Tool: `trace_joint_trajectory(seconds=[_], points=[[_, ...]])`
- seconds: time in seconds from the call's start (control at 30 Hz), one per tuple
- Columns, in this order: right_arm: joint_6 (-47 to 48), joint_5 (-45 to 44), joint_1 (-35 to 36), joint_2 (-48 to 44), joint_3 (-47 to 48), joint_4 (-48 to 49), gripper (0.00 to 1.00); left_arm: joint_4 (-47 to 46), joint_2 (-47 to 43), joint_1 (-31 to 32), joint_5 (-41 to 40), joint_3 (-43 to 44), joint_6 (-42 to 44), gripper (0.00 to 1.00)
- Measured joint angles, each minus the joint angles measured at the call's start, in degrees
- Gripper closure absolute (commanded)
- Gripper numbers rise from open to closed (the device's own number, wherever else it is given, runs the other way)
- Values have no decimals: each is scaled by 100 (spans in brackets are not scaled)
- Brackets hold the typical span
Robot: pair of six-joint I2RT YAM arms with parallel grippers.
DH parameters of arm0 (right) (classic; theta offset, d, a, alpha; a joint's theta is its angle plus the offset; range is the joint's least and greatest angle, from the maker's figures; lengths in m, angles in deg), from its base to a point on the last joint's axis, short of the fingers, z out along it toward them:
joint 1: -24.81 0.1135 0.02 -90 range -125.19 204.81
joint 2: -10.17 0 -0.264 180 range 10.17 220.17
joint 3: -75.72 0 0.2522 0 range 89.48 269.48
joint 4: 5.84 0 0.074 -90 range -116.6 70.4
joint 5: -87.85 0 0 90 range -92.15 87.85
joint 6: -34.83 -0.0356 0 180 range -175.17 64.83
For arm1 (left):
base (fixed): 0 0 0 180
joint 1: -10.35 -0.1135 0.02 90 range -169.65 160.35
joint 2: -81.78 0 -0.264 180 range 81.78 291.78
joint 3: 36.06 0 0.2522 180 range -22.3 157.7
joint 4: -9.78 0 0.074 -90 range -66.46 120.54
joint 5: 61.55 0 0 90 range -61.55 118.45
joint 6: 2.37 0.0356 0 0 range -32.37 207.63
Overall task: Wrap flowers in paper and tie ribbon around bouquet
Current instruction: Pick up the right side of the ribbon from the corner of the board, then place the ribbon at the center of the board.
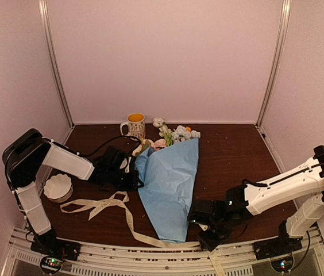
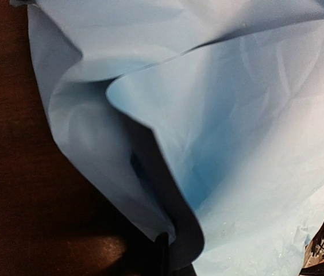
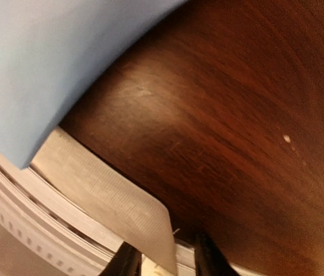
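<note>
Presently: ribbon end between the right fingers, cone held from the left

Bouquet (image 1: 170,184) lies flat on the table (image 1: 231,155), long axis running far to near, with the flowers (image 1: 176,133) at the far end and the pointed tip at the near edge. Left gripper (image 1: 134,179) is at the cone's left flank, closed on a fold of the paper (image 2: 236,144).

Ribbon (image 1: 130,221) trails from a loose loop on the left, runs along the near edge, passes under the cone's tip and comes out on the right side. Right gripper (image 3: 163,261) sits low, just right of the tip. Its fingers stand apart with the ribbon's free end between them, clear of the right finger, so no grip is judged yet.

Right arm is plainly the nearer to that end. Judgement: the next move is to close on the band and draw it out to the right of the cone.
</note>
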Motion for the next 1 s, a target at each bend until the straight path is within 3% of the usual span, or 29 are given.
trace_joint_trajectory(seconds=[0.03, 0.17, 0.3, 0.6, 0.97, 1.0], points=[[9, 15, 0, 22, 9, 26, 86, -2, 0, 0, 0, -2, 0, 100], [-24, -103, -72, 90, 44, 7, 100, -2, 0, 0, 0, -2, 0, 100], [-92, -461, -595, 63, 44, -138, 100, 2, -2, -2, 0, 0, 2, 100], [109, -1657, -2717, -186, 17, -256, 100, 44, -2, -2, -4, 22, 44, 100], [772, -2400, -4339, 518, 960, -46, 100, 190, -7, -2, -7, 90, 138, 100], [817, -2417, -4461, 518, 986, -55, 95, 195, -11, -2, -7, 92, 151, 100]])
